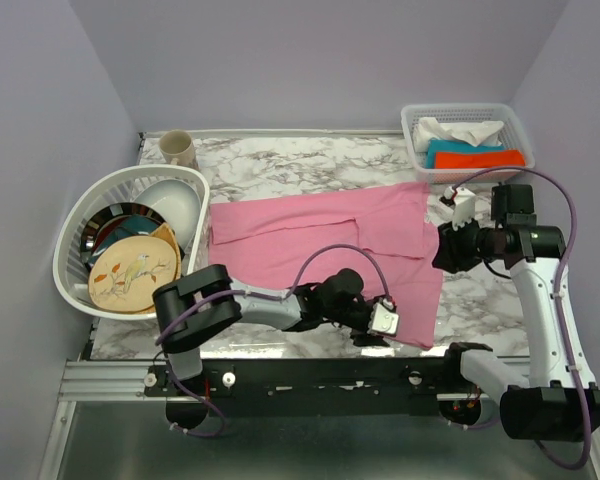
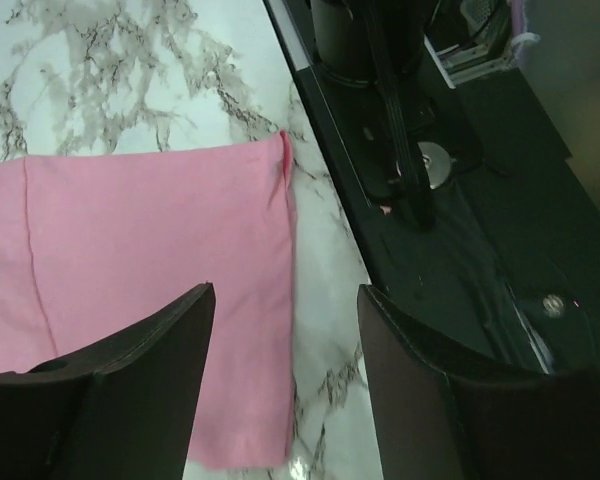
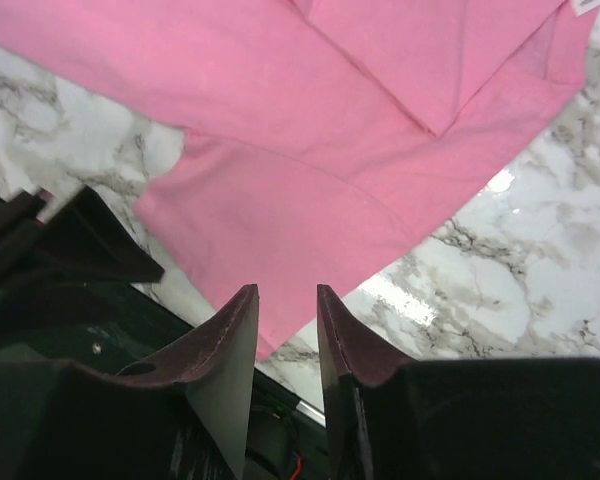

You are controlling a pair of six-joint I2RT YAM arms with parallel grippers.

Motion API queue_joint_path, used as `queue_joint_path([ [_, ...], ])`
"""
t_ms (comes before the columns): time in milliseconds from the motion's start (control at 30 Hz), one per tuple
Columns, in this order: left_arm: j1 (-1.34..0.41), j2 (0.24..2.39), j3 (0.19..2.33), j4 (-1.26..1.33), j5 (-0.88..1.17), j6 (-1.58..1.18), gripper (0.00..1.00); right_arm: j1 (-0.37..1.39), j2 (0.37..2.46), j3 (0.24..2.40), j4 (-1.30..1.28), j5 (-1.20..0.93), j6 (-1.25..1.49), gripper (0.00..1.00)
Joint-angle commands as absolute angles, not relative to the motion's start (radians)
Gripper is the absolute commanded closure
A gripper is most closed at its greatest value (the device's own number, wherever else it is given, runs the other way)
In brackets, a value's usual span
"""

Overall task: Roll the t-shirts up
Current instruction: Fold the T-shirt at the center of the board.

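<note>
A light-pink t-shirt (image 1: 320, 240) lies spread flat on the marble table (image 1: 310, 160). My left gripper (image 1: 372, 335) hovers low over the shirt's near right corner. In the left wrist view its fingers (image 2: 150, 370) stand wide apart, and the shirt's edge (image 2: 230, 300) and bare marble show between them. Nothing is held there. My right gripper (image 1: 448, 250) hangs above the shirt's right edge. The right wrist view shows that gripper (image 3: 287, 292) open by a narrow gap with nothing in it, and the pink shirt (image 3: 310, 130) lies well below.
A white dish basket (image 1: 72, 290) with plates and bowls sits at the left, and a beige cup (image 1: 177, 148) stands behind it. A white tray (image 1: 467, 110) holding folded cloths is at the back right. The black mounting rail (image 1: 310, 375) runs along the near table edge.
</note>
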State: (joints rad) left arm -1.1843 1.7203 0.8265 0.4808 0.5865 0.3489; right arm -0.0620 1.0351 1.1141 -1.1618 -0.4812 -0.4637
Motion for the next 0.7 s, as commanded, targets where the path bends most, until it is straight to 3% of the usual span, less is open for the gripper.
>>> queue_joint_path([
  [0,-1.23,1.853,0.906,0.692,0.459,0.232,0.4,-0.067,1.011,1.181,-1.115,-0.431,-0.399,0.61],
  [667,-1.339,2.138,1.124,0.649,0.347,0.198,0.43,-0.08,0.995,1.16,-1.104,-0.422,-0.405,0.6],
])
